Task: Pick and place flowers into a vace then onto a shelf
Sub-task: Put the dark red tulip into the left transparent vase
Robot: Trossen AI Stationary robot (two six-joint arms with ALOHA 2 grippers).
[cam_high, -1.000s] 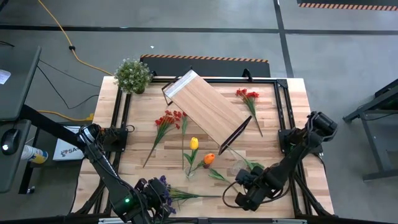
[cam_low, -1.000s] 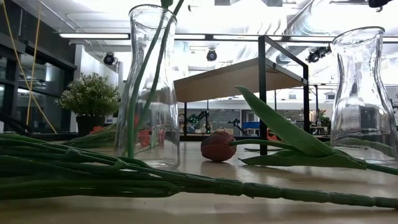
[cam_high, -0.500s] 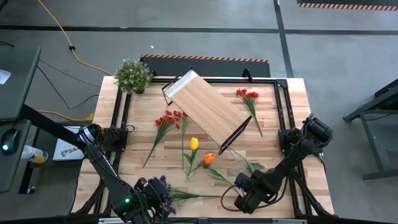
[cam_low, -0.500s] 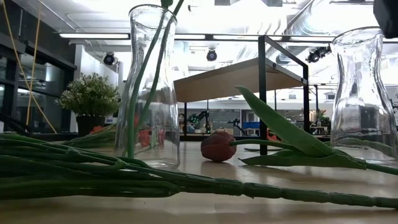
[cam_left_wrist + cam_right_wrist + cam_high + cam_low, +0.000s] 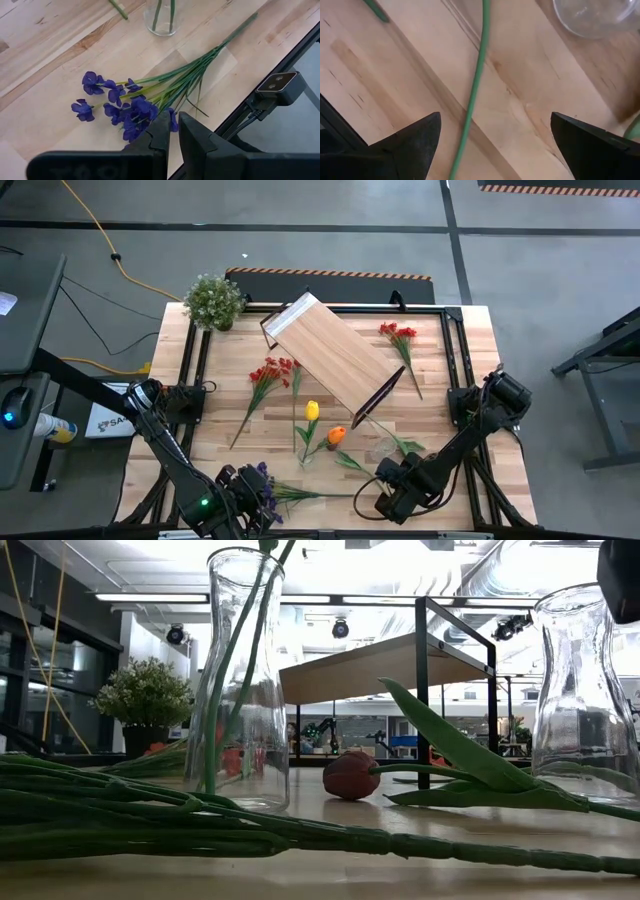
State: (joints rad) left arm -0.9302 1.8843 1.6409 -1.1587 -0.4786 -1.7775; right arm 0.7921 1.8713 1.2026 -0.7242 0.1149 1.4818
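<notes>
I see the shelf (image 5: 335, 363) standing diagonally mid-table, bare wood open on both sides. The purple spray (image 5: 127, 102) lies along the near edge, stem reaching toward the right gripper (image 5: 385, 502), whose fingers (image 5: 407, 142) are spread wide over another stem. The left gripper (image 5: 172, 135), fingers slightly apart, hovers at the blossoms.

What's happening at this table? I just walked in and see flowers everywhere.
A two-armed robot is sorting artificial flowers. The right claw is open, poised over a green stem lying on the tabletop beside an empty glass vase. The left claw is slightly open, at the near edge over a purple spray. One vase already holds stems; red sprays and a red tulip lie loose, and the wooden shelf is bare.
</notes>
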